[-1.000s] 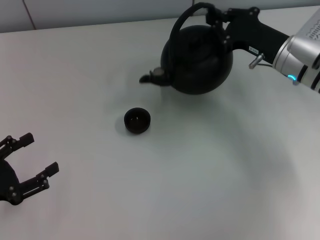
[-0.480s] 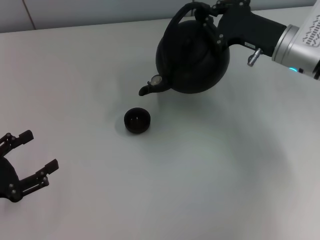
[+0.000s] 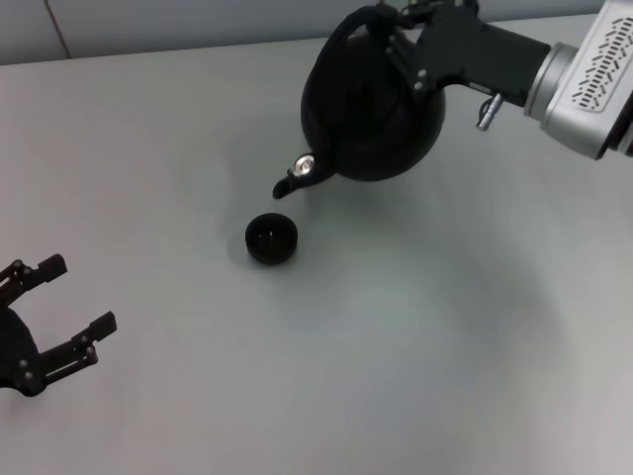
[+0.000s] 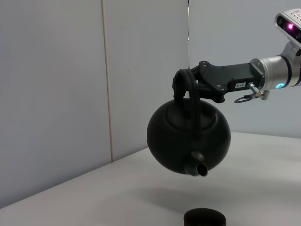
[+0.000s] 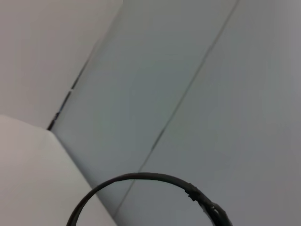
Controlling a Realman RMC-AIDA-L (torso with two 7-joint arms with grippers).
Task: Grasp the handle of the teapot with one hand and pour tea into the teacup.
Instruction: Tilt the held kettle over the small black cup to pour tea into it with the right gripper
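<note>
The black teapot (image 3: 371, 114) hangs in the air, tilted with its spout (image 3: 287, 184) down and just above and behind the small black teacup (image 3: 271, 238). My right gripper (image 3: 398, 27) is shut on the arched handle (image 3: 341, 28) at its top. The left wrist view shows the teapot (image 4: 188, 141) held by the handle (image 4: 186, 89) over the teacup (image 4: 204, 218). The right wrist view shows only an arc of the handle (image 5: 141, 178). My left gripper (image 3: 57, 315) is open and empty at the near left of the table, far from the cup.
The white table (image 3: 445, 346) carries only the teacup. A pale panelled wall (image 4: 70, 94) stands behind the table's far edge.
My right gripper has carried the teapot higher and leftward, and tipped it further so the spout points down close to the teacup. The left arm has not moved.
</note>
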